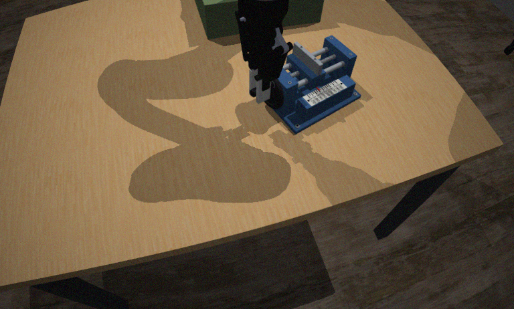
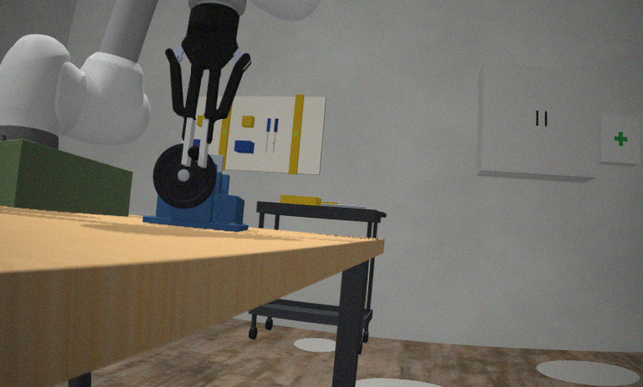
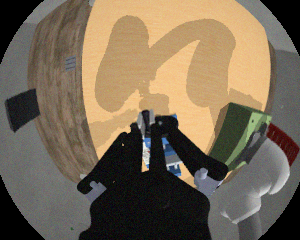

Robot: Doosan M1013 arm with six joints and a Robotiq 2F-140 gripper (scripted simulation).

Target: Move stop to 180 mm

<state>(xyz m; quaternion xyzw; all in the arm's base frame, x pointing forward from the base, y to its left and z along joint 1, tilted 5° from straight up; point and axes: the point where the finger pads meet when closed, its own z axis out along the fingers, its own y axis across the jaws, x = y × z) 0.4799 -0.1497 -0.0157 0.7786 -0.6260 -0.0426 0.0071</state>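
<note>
The blue fixture (image 1: 290, 120) (image 2: 227, 212) stands on the table, with a grey stop plate (image 1: 307, 59) on rods between its two end blocks. The white scale (image 1: 329, 92) has a red mark (image 1: 318, 89) left of its middle; its numbers are too small to read. The black handwheel (image 1: 278, 99) (image 2: 166, 188) is upright on the fixture's end, with a pale hub (image 2: 183, 174). My gripper (image 1: 258, 97) (image 2: 194, 162) (image 3: 147, 115) points down in front of the wheel, shut on the handwheel's black knob (image 2: 193, 152), above and slightly right of the hub in the exterior view.
A green block (image 1: 223, 20) (image 2: 70, 183) (image 3: 236, 132) stands behind the fixture, under the white arm (image 2: 109, 89) (image 3: 250, 185). The wooden table (image 1: 75, 215) (image 2: 141, 288) has its edge beyond the fixture. A dark trolley (image 2: 322, 213) stands by the wall.
</note>
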